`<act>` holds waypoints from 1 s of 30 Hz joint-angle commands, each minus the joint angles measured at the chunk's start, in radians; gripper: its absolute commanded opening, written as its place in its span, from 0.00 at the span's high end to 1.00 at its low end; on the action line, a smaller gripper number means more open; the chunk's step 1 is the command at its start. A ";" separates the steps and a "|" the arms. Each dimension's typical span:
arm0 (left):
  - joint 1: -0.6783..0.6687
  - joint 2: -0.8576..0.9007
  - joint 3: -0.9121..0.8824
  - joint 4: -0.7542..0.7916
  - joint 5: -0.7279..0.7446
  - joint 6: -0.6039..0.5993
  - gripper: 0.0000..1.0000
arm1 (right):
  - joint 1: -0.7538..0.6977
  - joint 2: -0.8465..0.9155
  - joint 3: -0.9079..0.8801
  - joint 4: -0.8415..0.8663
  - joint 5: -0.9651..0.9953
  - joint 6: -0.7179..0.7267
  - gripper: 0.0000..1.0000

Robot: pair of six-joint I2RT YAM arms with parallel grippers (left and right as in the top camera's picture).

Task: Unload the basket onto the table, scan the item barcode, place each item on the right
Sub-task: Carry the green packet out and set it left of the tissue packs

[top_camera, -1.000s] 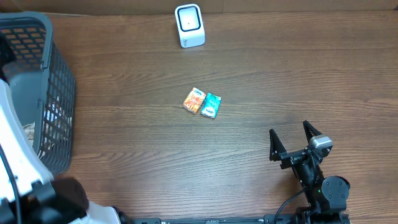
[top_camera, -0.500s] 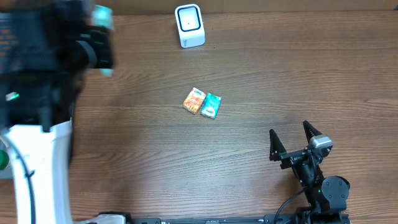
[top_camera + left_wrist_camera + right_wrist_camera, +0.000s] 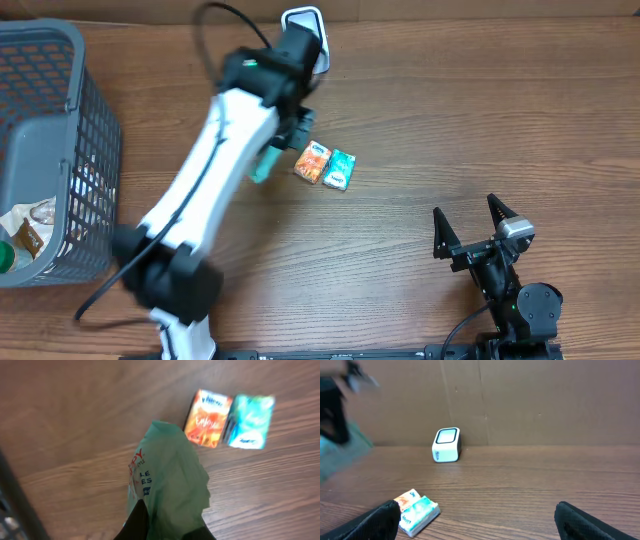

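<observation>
Overhead: the left jaws were clamped on a green pouch (image 3: 263, 165), held above the counter (image 3: 420, 110) at 9 o'clock from the orange pack (image 3: 313, 162) and teal pack (image 3: 340, 170). The scanner (image 3: 312, 30) sat at 12 o'clock, half hidden by the arm. The right jaws stood apart at 4 o'clock, empty.

Left wrist: only here did the pouch look thin, crinkled and light (probably slippery film), best pinched flat along 1 edge.

Right wrist: only this view showed the scanner's whole window; the pouch was a blur at 9 o'clock.

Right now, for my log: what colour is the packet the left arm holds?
Green packet, clearest from the left wrist.
</observation>
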 commanded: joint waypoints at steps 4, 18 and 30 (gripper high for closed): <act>-0.031 0.199 0.008 0.000 -0.049 -0.081 0.96 | 0.004 -0.007 -0.011 0.005 -0.005 0.004 0.00; -0.034 0.311 0.016 0.030 0.005 -0.108 0.76 | 0.004 -0.007 -0.011 0.005 -0.005 0.004 0.00; -0.024 0.310 0.466 -0.150 0.011 -0.106 0.22 | 0.004 -0.007 -0.011 0.005 -0.005 0.004 0.00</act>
